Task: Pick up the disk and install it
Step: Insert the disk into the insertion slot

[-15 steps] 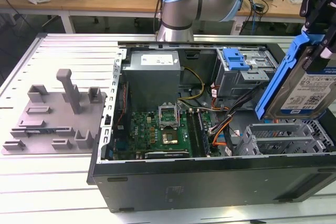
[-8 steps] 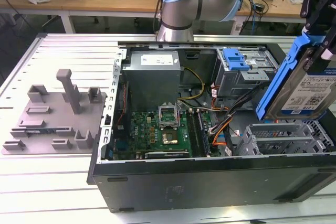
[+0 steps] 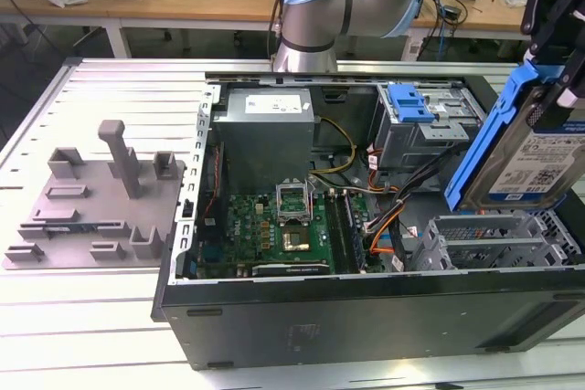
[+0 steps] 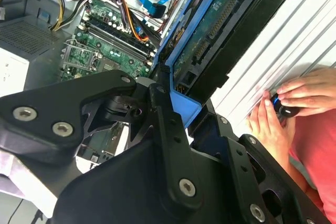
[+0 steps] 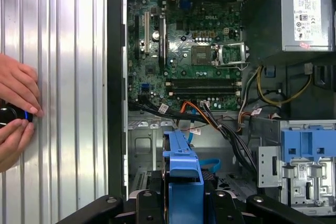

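The disk (image 3: pixel 535 157), a silver-grey drive with a white-and-blue label in a blue carrier rail, hangs tilted above the open computer case (image 3: pixel 366 317) on the exterior view's right. My gripper (image 3: pixel 551 61) is shut on its upper end. In the second wrist view the black fingers (image 4: pixel 163 114) clamp the blue rail, and the disk (image 4: pixel 210 35) shows its green circuit side. In the first wrist view the disk's blue carrier (image 5: pixel 182 163) sticks out from my gripper (image 5: pixel 184 200) over the case's drive area. A grey metal drive cage (image 3: pixel 494 239) lies just below the disk.
The case holds a motherboard (image 3: pixel 274 226), a power supply (image 3: pixel 265 130), cable bundles (image 5: pixel 220 124) and a cage with a blue ribbed latch (image 3: pixel 411 107). A grey slotted fixture tray (image 3: pixel 91 207) sits on the exterior view's left. A person's hands (image 5: pixel 16 108) rest on a small knob beside the case.
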Tool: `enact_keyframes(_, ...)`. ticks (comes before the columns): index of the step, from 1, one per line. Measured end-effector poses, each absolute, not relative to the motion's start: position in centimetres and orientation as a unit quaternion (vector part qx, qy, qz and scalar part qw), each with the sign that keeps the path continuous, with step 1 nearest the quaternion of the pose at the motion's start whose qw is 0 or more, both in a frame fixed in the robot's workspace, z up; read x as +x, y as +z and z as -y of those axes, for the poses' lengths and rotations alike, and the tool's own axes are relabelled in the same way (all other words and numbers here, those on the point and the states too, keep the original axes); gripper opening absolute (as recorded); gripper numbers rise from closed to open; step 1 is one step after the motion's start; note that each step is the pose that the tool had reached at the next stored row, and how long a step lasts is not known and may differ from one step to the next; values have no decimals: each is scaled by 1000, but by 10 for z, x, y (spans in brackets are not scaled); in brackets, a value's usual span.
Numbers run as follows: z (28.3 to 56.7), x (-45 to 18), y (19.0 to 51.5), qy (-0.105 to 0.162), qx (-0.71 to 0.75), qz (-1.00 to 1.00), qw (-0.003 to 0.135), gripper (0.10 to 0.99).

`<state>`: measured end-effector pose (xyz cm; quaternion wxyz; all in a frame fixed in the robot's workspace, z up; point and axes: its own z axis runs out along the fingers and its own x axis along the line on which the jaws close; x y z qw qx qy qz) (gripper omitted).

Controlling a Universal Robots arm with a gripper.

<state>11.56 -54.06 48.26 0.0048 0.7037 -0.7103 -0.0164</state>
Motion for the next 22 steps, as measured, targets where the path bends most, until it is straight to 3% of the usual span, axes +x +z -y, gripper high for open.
enact_keyframes(22, 546, 116, 476, -16, 706, 708, 5, 369)
